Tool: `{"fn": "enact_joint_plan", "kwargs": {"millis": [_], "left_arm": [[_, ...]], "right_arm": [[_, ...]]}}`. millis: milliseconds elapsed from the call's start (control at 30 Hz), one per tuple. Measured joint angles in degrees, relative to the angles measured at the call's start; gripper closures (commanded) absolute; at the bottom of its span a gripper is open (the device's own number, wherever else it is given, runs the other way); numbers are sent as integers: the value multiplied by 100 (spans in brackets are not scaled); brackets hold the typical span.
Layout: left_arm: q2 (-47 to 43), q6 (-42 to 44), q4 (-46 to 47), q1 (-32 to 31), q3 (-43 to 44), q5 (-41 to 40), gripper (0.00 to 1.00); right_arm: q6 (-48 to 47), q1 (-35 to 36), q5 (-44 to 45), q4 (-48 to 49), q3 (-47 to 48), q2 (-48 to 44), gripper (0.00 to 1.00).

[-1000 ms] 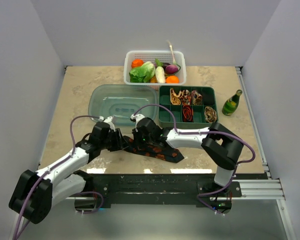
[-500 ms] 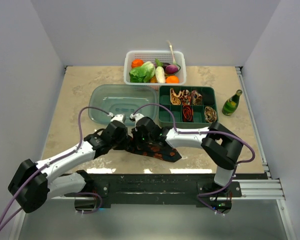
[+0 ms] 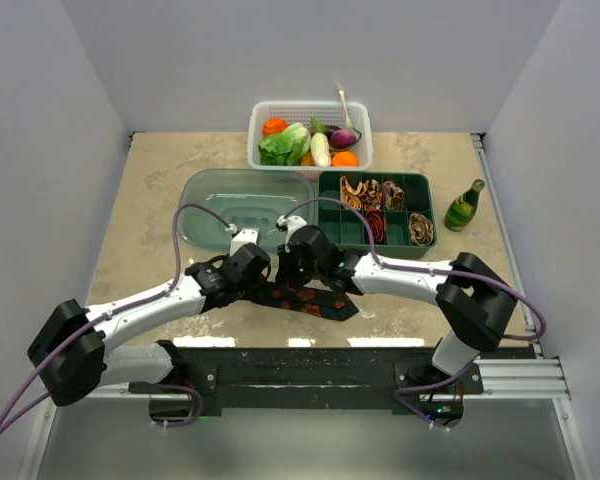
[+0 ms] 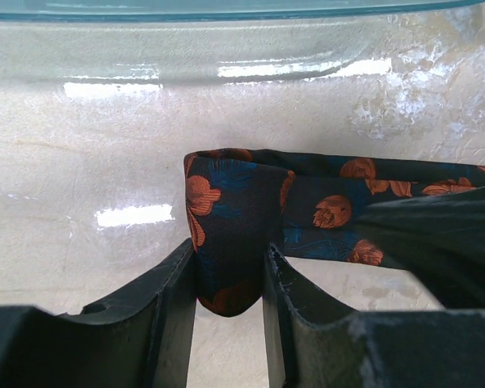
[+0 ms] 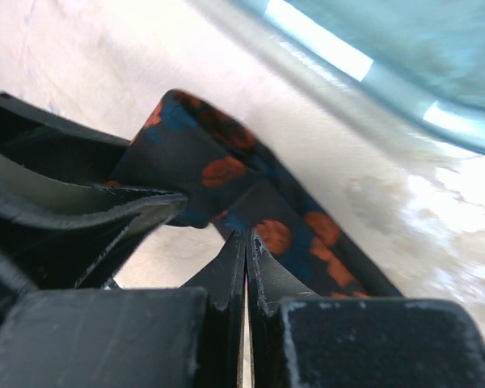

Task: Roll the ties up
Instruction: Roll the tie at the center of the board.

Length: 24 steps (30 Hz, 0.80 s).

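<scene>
The beige marbled tabletop bore, near its front edge, a black fabric tie with orange motifs, likely soft, light and slippery; the left gripper clamped its folded end, the best hold, and the right gripper was closed tight alongside

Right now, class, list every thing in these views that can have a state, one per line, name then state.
Black floral tie, unrolled, one end folded over.
Left gripper, shut on the tie's fold.
Right gripper, shut, tips at the tie.
Green compartment box, open, rolled ties inside.
Clear lid, off, lying beside the box.
White basket, holding vegetables.
Green bottle, upright.
</scene>
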Motion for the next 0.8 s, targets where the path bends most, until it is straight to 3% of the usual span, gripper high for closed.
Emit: {"fn": "enact_joint_plan", "kwargs": {"millis": [267,800], "left_arm": [[396,-122,-625,-334,461,-590,100],[2225,-796,-2334,-1298,1899,-1808,100]], "right_arm": [[-33,-507,227,-269,-428,-734,100],[-157,-822,466,-588,-813,-964,100]]}}
